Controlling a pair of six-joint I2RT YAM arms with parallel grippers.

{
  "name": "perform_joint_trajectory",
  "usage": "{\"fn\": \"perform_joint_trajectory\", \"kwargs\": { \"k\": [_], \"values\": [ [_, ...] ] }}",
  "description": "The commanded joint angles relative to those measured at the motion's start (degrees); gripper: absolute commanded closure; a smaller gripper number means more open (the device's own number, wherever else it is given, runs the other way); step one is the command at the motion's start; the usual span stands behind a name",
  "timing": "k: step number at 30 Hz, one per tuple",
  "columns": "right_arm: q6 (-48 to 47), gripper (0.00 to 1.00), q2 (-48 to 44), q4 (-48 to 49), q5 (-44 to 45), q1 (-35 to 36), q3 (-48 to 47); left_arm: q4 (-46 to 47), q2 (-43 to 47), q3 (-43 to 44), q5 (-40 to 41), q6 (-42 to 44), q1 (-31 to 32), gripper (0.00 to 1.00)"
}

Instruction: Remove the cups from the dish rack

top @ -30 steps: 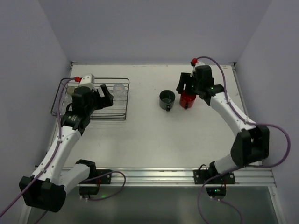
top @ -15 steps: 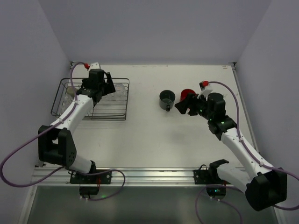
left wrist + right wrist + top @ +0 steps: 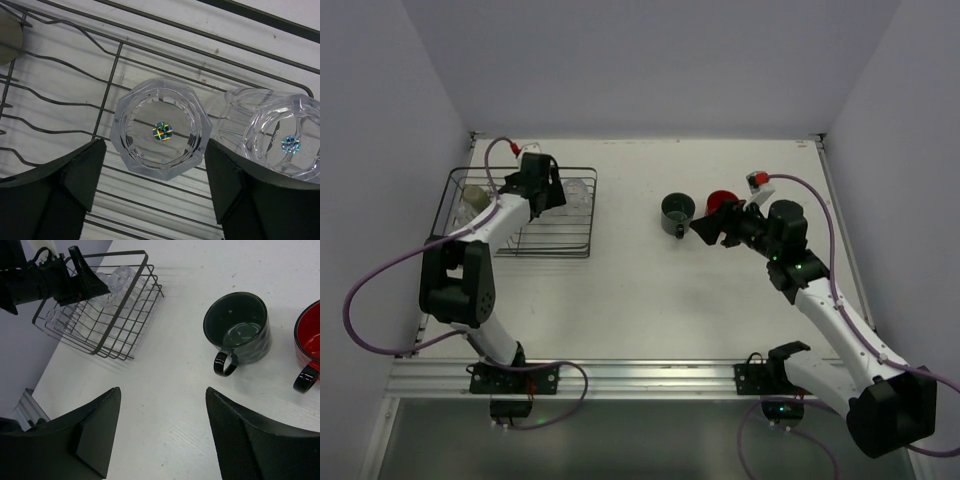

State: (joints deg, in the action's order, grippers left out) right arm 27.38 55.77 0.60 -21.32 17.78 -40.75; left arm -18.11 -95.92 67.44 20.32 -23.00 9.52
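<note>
left gripper (image 3: 155,150) hangs over the dish rack (image 3: 555,256), jaws open and nothing held. small clear tumbler (image 3: 161,132) sits in the rack directly below, squarely between the two fingers. a gap shows on the left side, and the right finger is close to or at the rim, contact unclear. the tumbler is seen end-on, so its long axis points straight up at the wrist; can't tell mouth-up or base-up. my read: a straight drop and close takes it.

tall clear glass mug (image 3: 280,135) is just beside it on the right, partly under the right finger, and could get bumped. olive-grey cup (image 3: 473,196) is further off, at the rack's far-left corner.

right gripper (image 3: 162,390) is open and empty, well away over the table (image 3: 650,310). dark grey-green mug (image 3: 237,332) and red mug (image 3: 310,340) already stand upright out there. the left arm is clearly nearer the rack.
</note>
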Motion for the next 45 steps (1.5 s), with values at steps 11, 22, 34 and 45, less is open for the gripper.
{"fn": "perform_joint_trajectory", "kwargs": {
  "k": [11, 22, 34, 45],
  "values": [
    [4.4, 0.29, -3.1, 5.4, -4.3, 6.1, 0.2, 4.3, 5.2, 0.0, 2.8, -0.5, -2.3, 0.71],
    [19.4, 0.29, 3.5, 24.9, -4.3, 18.0, 0.1, 5.9, 34.1, -12.0, -19.4, -4.5, -2.3, 0.84],
    [26.9, 0.17, 24.0, 44.5, -11.0, 21.0, -7.6, 23.1, 53.6, -28.6, -54.0, -19.5, -2.2, 0.84],
    [34.1, 0.24, 32.8, 56.1, -17.8, 21.0, -11.5, 32.6, 58.3, -35.3, -62.3, -28.2, -2.2, 0.82]
  ]
}}
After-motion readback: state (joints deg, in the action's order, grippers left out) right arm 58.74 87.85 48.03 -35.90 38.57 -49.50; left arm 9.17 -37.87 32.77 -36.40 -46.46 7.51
